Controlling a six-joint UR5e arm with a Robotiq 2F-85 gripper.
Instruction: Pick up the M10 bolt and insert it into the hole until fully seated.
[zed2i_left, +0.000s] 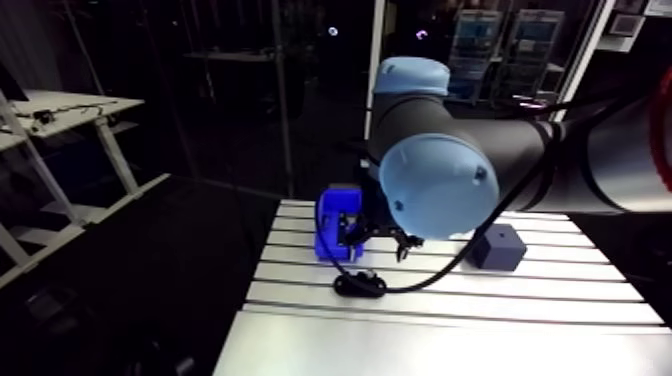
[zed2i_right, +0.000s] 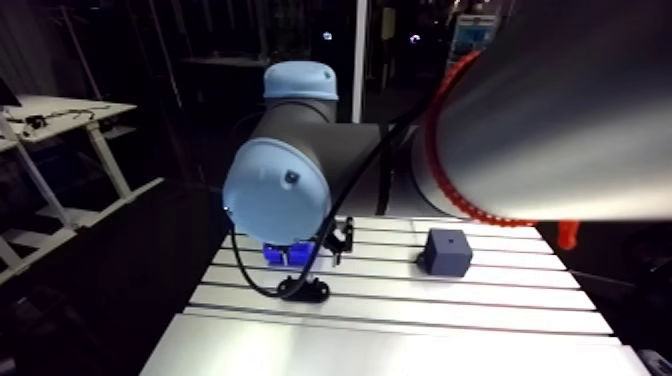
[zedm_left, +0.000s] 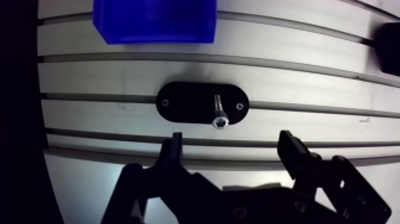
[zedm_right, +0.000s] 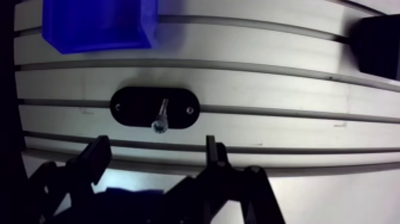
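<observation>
Everything laid out on a slotted aluminium table (zedm_left: 297, 77), its grooves presumably there for clamping fixtures wherever needed.

Farthest ahead of the gripper, a blue plastic open bin (zedm_left: 153, 21), contents hidden. Likely a parts store, parked clear of the working path.

Off to one side and well apart from the rest, a dark square block (zed2i_right: 447, 252). No telling from here whether meant as the target for the insertion.

Between bin and gripper, a black oval plate (zedm_left: 184, 102) lying flat across a groove, with a small fastener at either end. Seemingly fixed down so that whatever stands in its middle stays put.

Hovering above the table just short of that plate, the black two-finger gripper (zedm_left: 232, 143). Fingers (zedm_left: 172, 155) spread wide, nothing between them. Open and raised, probably to straddle the bolt head on a descent.

Standing in the middle of the plate, the small silver socket-head M10 bolt (zedm_left: 219, 113), shank down into the plate and round head up toward the wrist camera.

- Bright metal against the black, with a hex recess plain in the head.
- Much of the shank exposed, so judged not sunk to the head.
- Either waiting for pickup or only partly inserted; impossible to decide.
- Slight apparent lean, perhaps only the wide lens.
- Roughly ahead of the gap between the fingers.
</observation>
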